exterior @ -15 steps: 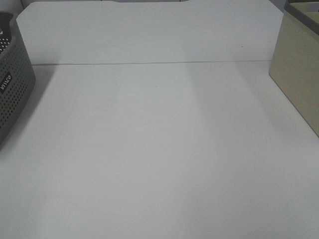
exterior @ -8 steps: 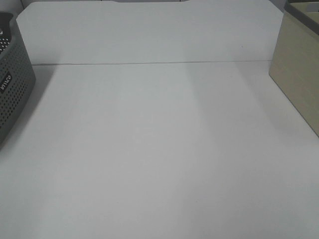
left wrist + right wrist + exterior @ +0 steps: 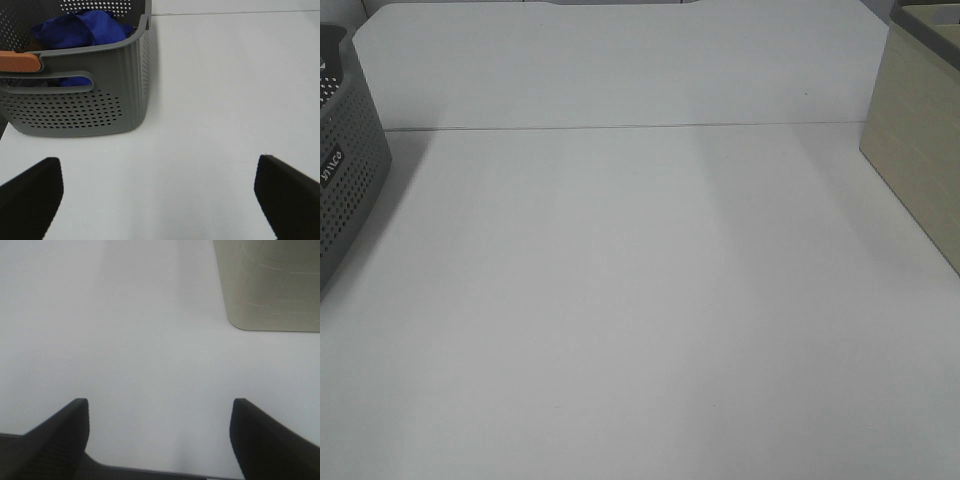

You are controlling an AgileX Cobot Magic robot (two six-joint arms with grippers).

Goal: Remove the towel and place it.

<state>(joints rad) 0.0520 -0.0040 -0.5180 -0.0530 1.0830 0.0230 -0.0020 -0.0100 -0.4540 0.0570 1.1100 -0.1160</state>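
The royal-blue towel (image 3: 82, 30) lies bunched inside the grey perforated basket (image 3: 95, 105), seen in the left wrist view. My left gripper (image 3: 160, 200) hangs open above the white table, a short way in front of the basket, with nothing between its black fingers (image 3: 30, 195). In the right wrist view my right gripper (image 3: 160, 440) is open too, over bare table near a beige box (image 3: 270, 285). The exterior high view shows only the basket's side (image 3: 345, 170) at the left edge; neither gripper nor the towel appears there.
An orange-brown handle piece (image 3: 20, 61) sits on the basket's near rim. The beige box (image 3: 920, 140) stands at the right edge of the white table (image 3: 640, 300). A seam (image 3: 620, 127) runs across the table's far part.
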